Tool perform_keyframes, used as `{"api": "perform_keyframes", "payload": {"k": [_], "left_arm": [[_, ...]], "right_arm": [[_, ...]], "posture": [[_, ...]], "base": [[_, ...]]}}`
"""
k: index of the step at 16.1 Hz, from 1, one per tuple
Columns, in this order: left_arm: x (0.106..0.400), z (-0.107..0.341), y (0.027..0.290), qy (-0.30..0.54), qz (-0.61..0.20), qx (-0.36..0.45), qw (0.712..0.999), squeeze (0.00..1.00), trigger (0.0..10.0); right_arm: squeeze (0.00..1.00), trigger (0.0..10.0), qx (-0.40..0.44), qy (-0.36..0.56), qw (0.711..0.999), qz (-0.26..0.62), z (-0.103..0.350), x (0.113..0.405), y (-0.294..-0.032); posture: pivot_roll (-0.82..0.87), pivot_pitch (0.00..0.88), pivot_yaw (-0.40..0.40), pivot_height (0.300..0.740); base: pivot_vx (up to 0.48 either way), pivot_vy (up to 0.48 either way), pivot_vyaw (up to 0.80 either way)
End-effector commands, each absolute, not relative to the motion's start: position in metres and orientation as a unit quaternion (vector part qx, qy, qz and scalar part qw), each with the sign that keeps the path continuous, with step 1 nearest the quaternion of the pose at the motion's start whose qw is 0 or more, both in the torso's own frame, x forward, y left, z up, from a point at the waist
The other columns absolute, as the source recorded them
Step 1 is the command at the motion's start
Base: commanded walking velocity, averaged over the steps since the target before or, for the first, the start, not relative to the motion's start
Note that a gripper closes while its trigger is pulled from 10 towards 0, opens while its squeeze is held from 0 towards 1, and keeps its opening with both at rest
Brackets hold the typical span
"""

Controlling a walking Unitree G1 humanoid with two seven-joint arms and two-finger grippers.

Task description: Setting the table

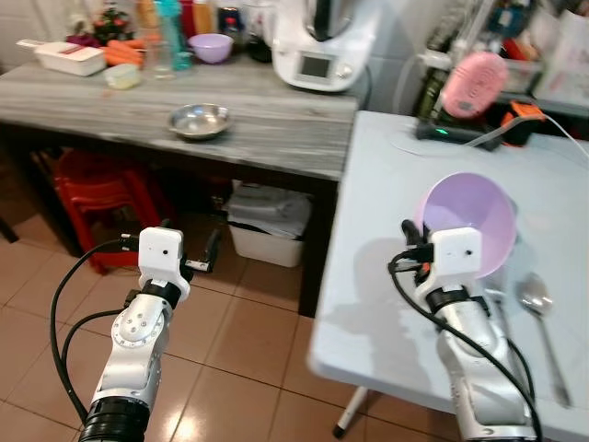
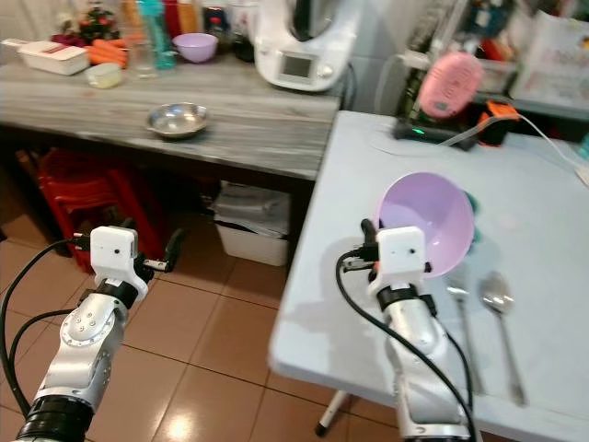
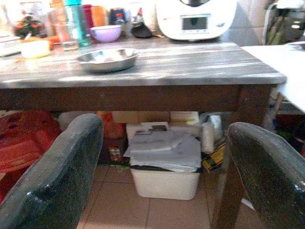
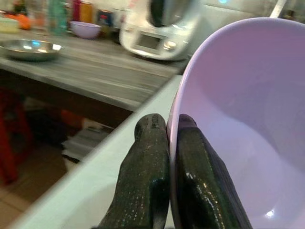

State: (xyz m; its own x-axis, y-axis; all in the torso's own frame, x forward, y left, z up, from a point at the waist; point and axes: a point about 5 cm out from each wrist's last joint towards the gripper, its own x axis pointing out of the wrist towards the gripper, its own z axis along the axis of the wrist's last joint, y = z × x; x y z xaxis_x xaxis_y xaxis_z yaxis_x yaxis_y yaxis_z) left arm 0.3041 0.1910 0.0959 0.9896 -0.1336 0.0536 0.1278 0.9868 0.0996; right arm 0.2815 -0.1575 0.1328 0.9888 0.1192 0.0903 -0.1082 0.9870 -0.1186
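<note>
Above the pale table, the raised right tool pinches the tilted lilac bowl's rim.

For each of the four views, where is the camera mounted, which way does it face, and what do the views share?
Left and right eye: head stereo pair, looking forward and down; both silver arms show, the right gripper holding the purple bowl over the table.
Left wrist: along the open left gripper toward the steel bowl on the counter.
Right wrist: along shut jaws pinching the purple bowl's rim.
Shared: steel bowl, counter.
</note>
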Motion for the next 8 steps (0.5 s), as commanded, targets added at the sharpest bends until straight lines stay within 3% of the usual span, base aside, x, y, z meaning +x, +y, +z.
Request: {"api": "perform_keyframes", "payload": {"k": [1,8], "left_arm": [[0.3027,0.0939,0.1952,-0.025,-0.063,0.05,0.996,0.0,10.0],[0.3033,0.0936,0.1942,-0.025,-0.067,0.05,0.996,0.0,10.0]], "right_arm": [[0.0,10.0,-0.055,-0.061,0.995,0.065,0.1408,0.2826,-0.1536],[0.0,10.0,-0.053,-0.057,0.995,0.068,0.1402,0.2824,-0.1485]], "posture": [[-0.02,0.0,-0.007,0.74],[-0.02,0.0,-0.009,0.74]], "base": [[0.0,0.439,0.0],[0.0,0.445,0.0]]}}
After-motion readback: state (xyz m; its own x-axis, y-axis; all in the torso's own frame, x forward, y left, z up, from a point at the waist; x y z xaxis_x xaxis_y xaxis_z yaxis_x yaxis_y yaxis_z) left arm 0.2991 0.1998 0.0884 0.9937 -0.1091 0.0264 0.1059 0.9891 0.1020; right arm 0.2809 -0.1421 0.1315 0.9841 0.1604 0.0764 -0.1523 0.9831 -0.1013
